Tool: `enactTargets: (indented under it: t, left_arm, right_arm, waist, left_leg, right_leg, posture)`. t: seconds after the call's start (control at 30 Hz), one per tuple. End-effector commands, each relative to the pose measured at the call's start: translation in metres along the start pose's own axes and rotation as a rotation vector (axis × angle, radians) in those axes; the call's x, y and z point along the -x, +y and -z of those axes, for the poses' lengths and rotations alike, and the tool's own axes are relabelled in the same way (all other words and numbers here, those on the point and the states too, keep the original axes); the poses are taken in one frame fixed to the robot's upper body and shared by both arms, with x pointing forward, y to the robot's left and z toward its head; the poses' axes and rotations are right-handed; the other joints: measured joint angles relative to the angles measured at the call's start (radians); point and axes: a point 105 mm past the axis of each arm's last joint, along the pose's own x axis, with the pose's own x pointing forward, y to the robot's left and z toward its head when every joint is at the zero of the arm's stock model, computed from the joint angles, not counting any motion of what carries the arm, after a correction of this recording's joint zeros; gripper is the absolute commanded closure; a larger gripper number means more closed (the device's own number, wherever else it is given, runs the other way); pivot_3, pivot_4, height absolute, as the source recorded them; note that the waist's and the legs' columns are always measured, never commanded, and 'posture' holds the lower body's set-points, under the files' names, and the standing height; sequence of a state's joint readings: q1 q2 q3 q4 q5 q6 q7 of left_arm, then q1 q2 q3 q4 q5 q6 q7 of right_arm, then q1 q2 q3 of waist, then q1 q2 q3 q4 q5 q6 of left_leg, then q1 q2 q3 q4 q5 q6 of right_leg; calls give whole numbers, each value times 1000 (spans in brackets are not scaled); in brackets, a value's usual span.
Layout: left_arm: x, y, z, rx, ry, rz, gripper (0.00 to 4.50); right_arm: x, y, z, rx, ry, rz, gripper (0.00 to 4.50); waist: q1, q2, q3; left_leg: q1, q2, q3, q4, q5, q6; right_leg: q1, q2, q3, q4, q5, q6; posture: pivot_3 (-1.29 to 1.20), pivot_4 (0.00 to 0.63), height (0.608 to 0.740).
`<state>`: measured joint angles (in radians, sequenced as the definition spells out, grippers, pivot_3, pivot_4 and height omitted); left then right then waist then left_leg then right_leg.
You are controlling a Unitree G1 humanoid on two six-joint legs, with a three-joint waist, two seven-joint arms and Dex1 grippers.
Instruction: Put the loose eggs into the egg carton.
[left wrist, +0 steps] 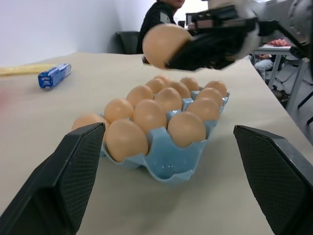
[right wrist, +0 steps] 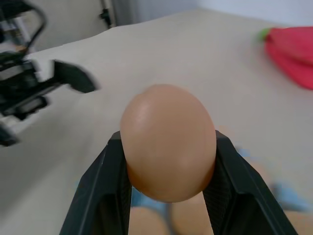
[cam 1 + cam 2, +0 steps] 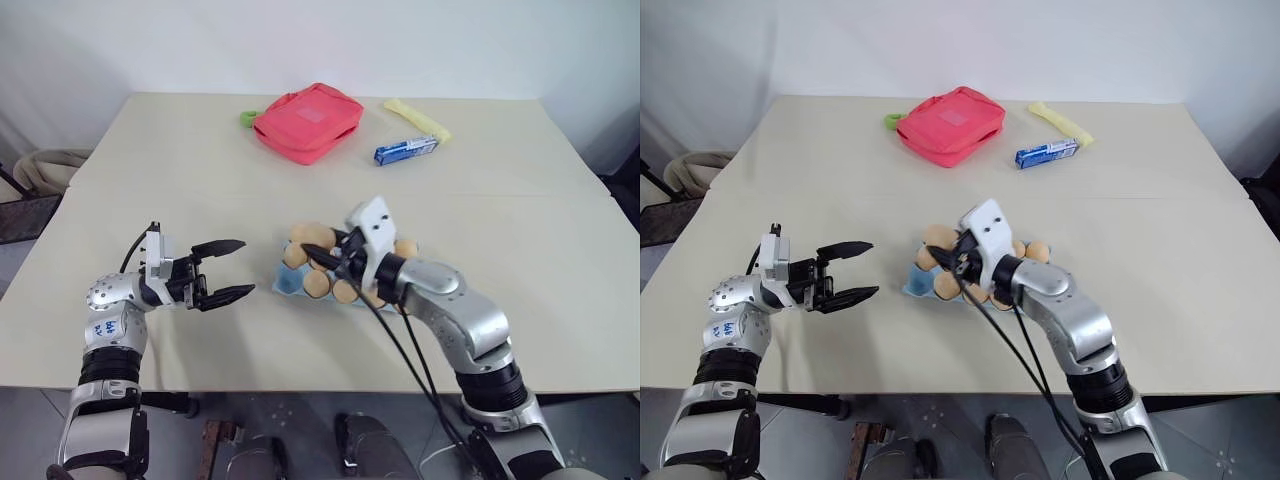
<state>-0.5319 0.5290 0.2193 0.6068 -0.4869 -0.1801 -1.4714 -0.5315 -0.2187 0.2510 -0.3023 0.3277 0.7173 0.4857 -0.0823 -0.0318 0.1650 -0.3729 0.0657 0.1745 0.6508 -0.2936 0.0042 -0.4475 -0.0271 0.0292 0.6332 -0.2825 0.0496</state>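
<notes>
Egg [image 2: 167, 142] clamped between right gripper [image 2: 168, 161] fingers, held in the air above the egg carton [image 1: 166, 159]. Carton sits mid-table, cups mostly filled with eggs. Left gripper [image 3: 222, 270] hovers just left of the carton, jaws wide, holding nothing. Red pouch [image 3: 307, 121] well behind.

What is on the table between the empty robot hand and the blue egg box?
Nothing: in the left eye view, only bare table lies between the open left gripper and the egg carton.
</notes>
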Motion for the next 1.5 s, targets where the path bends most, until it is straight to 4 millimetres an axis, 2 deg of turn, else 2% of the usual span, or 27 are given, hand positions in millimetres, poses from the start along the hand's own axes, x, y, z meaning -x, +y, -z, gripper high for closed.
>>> enactTargets:
  t: [0.03, 0.3, 0.53, 0.83, 1.0, 1.17, 1.3, 1.4, 1.5]
  left_arm:
    - [9, 5, -5, -37, 10, -41, 0]
    - [9, 2, -4, -40, 9, -50, 0]
    - [8, 1, -4, -45, 7, -57, 0]
    - [8, 5, -2, -39, 43, -78, 0]
    - [4, 11, -5, -32, 49, -111, 0]
    - [-3, 23, -21, 13, 2, -159, 0]
    - [-4, 28, -31, 31, 0, -164, 0]
    - [-1, 28, -33, 31, 24, -156, 0]
    - [3, 25, -37, 16, 38, -126, 0]
  right_arm:
    - [-9, 12, 4, 48, 26, -25, 2977]
    - [-30, 15, 10, 79, 64, -36, 2977]
    - [-41, 21, 13, 95, 74, -67, 2977]
    - [-37, 24, 10, 103, 75, -90, 37]
    - [-24, 26, -2, 134, 44, -126, 37]
    - [4, 19, -36, 141, -57, -147, 37]
    - [48, 1, -53, 232, -82, -142, 37]
    - [82, -15, -55, 253, -76, -129, 37]
    - [122, -39, -43, 262, -24, -71, 37]
  waist:
    - [0, 0, 0]
    - [-2, -1, -1]
    - [-2, -1, -1]
    - [-2, -1, -1]
    - [-1, -1, -1]
    - [3, -2, -1]
    - [8, -2, -1]
    - [18, -2, -1]
    - [27, -2, 0]
  left_leg:
    - [0, 0, 0, 0, 0, 0]
    - [0, 0, 0, 0, 0, 0]
    - [-1, 0, 0, -1, 0, 0]
    - [-1, 0, 0, -2, 0, 0]
    - [-2, 0, 0, -2, -1, 0]
    - [-3, 0, -2, -2, -1, 0]
    - [-3, 0, -2, -1, -2, 1]
    - [-3, 0, -2, -2, -3, 3]
    - [-3, 0, -1, -3, -4, 3]
  right_leg:
    - [0, 0, 0, -1, 0, 0]
    - [0, 1, 0, -1, 0, 0]
    - [0, 0, -1, -2, 0, 0]
    - [0, 0, -1, -3, 0, 0]
    - [0, 0, -2, -4, 0, 0]
    - [-1, 0, -3, -5, 0, 0]
    - [0, 0, -3, -6, 0, 0]
    - [0, 0, -4, -7, 0, 0]
    - [0, 1, -3, -8, 0, 1]
  posture:
    - [0, 150, 740]
    - [0, 150, 740]
    - [0, 150, 740]
    - [0, 150, 740]
    - [0, 150, 740]
    - [0, 150, 740]
    - [0, 150, 740]
    - [0, 150, 740]
    - [0, 150, 740]
